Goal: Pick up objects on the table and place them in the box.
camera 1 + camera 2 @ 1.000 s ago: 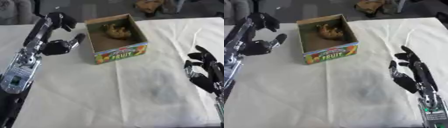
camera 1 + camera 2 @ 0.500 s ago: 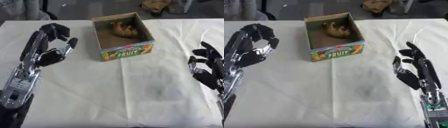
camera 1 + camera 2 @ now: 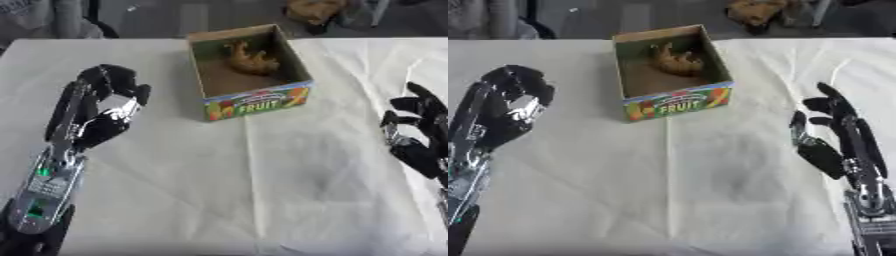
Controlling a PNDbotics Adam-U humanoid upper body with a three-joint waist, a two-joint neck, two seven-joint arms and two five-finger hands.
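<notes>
A humanoid robot's left hand (image 3: 103, 111) hangs over the white-clothed table (image 3: 262, 190) at the left, its fingers curled inward and nothing visible in its hold. Just right of it, toward the far edge, stands the open cardboard box (image 3: 252, 98) with "FRUIT" printed on its front panel; a tan, animal-shaped toy (image 3: 251, 58) lies inside against the back wall. At the right edge the right hand (image 3: 833, 140) hovers with fingers straight and spread, palm empty, well apart from the box. No other loose object shows on the cloth between the hands. Another tan shape (image 3: 756, 11) sits beyond the table's far edge, too blurred to identify. Judged from this layout, the toy's placement is done and little, if anything, appears left on the table to collect.
</notes>
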